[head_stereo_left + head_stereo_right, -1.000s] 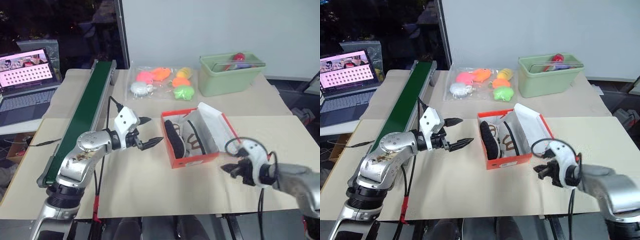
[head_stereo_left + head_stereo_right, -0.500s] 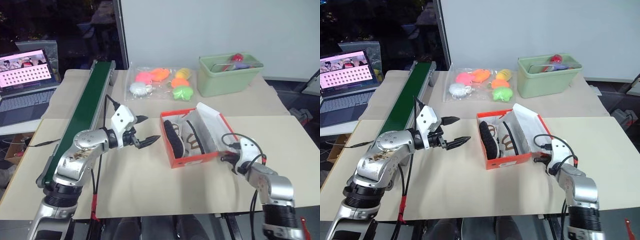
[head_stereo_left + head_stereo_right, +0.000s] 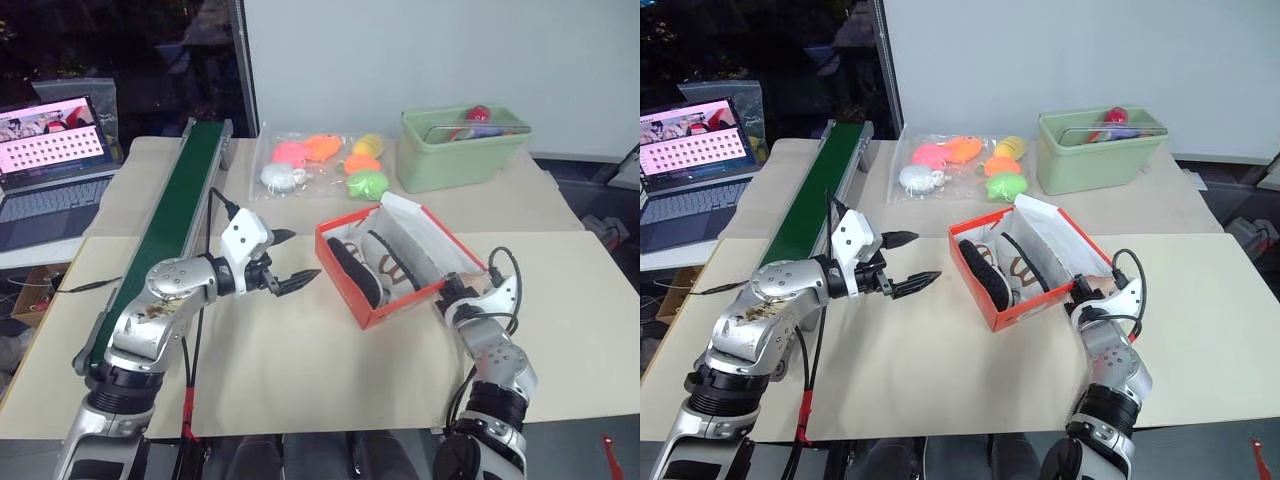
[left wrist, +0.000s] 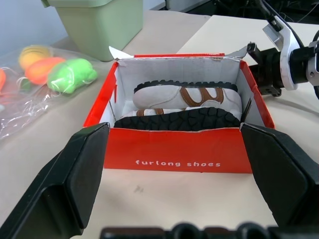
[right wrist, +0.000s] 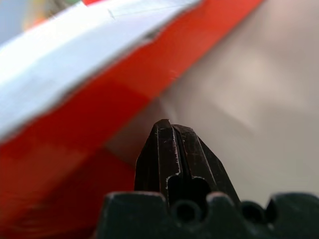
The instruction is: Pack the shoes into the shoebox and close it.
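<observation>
Red-orange cardboard shoebox [image 3: 400,262] mid-table, angled, lid open, small whitish dark-soled shoes [image 4: 182,105] already inside; right gripper [image 3: 1080,292], fingers pinched shut, against its near corner, seemingly to nudge; left gripper [image 3: 297,259] spread wide, empty, waiting opposite.

Shoes [image 3: 1002,272] inside open shoebox [image 3: 1035,300]; right claw [image 3: 1081,290] at its lid

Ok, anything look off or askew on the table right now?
The shoebox sits skewed, at an angle to the table edge, lid flap open. Both shoes lie on their sides inside, soles showing. The right gripper, fingers shut, is at the box's near right corner. Nothing looks spilled or damaged.
</observation>
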Tool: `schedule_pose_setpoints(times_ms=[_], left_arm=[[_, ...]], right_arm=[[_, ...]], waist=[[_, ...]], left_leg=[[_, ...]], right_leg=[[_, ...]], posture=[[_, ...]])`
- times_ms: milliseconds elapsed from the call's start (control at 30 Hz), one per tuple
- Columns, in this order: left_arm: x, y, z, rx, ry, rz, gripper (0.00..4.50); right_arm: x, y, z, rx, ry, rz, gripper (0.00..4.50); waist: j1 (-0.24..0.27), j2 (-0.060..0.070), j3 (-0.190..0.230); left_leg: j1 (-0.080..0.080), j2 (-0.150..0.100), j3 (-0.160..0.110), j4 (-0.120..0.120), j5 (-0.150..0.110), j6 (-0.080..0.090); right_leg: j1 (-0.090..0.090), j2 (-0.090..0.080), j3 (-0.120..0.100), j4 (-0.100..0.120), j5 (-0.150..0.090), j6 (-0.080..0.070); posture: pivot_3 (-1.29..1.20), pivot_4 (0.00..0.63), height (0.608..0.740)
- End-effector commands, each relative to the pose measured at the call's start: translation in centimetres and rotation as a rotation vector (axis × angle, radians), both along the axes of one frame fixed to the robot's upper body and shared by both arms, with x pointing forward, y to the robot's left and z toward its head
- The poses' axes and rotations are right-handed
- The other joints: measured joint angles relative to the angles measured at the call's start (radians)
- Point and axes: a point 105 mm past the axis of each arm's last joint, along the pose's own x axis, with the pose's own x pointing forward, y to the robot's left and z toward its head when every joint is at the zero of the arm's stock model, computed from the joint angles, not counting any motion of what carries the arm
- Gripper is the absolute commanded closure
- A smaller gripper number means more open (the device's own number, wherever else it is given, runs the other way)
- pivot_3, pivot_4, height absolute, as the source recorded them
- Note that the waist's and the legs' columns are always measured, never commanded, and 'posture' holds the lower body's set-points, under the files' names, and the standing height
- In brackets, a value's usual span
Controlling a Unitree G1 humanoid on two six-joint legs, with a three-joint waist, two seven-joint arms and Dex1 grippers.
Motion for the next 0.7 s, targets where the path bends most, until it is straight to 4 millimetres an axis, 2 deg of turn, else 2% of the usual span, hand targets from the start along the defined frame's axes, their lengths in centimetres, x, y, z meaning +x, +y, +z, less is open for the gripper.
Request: schedule_pose_setpoints(times_ms=[33,200,300,367,433,500,567,700], left_arm=[[-0.1,-0.2,1.5,-0.001,-0.055,-0.013,0.0],[-0.1,-0.1,1.4,0.006,-0.049,-0.015,0.0],[-0.1,-0.1,1.3,0.008,-0.047,-0.016,0.0],[-0.1,0.0,1.3,0.011,-0.045,-0.015,0.0],[-0.2,0.0,1.1,0.015,-0.041,-0.014,0.0],[-0.4,-0.1,0.9,0.022,-0.034,-0.016,0.0],[-0.5,-0.1,0.8,0.025,-0.03,-0.017,0.0],[-0.5,-0.3,0.9,0.02,-0.027,-0.017,0.0]], right_arm=[[0.7,0.0,3.5,-0.13,-0.149,0.043,4.46],[0.6,2.4,7.2,-0.471,-0.283,0.236,4.46],[0.0,3.8,8.6,-0.64,-0.337,0.335,4.46],[-0.3,4.5,9.5,-0.828,-0.36,0.379,4.46],[-0.8,6.0,10.4,-1.19,-0.404,0.46,4.46],[-1.7,8.2,10.4,-1.593,-0.484,0.574,4.46],[-2.3,9.2,10.0,-1.82,-0.54,0.624,4.46],[-2.7,8.8,8.3,-2.185,-0.59,0.663,4.46]], waist=[[-0.001,0.001,0.0],[-0.002,0.004,0.002],[-0.004,0.005,0.003],[-0.005,0.005,0.003],[-0.004,0.006,0.003],[-0.001,0.006,0.003],[-0.002,0.006,0.004],[0.002,0.005,0.004]], left_leg=[[0.0,0.0,0.0,0.0,0.0,0.0],[0.0,0.0,0.0,0.0,0.0,0.0],[0.0,0.0,0.0,0.0,0.0,0.0],[0.0,0.0,0.0,0.0,0.0,0.0],[0.0,0.0,0.0,0.0,0.0,0.0],[0.0,-0.001,0.0,0.0,0.0,0.0],[0.0,-0.001,0.001,0.0,0.0,0.0],[0.0,-0.001,0.001,0.0,0.0,0.0]], right_leg=[[0.0,0.0,0.0,0.0,0.0,0.0],[-0.001,0.0,0.0,0.0,0.0,0.0],[-0.001,0.0,0.0,0.0,0.0,0.0],[-0.001,0.001,0.0,0.0,0.0,0.0],[-0.001,0.0,0.0,0.0,0.0,0.0],[-0.001,0.0,0.0,0.0,-0.001,0.001],[-0.001,0.0,0.0,-0.001,-0.001,0.002],[-0.001,0.0,0.0,-0.001,-0.001,0.002]], posture=[[0.0,0.15,0.729],[0.0,0.15,0.729],[0.0,0.15,0.729],[0.0,0.15,0.729],[0.0,0.15,0.729],[0.0,0.15,0.729],[0.0,0.15,0.729],[0.0,0.15,0.729]])
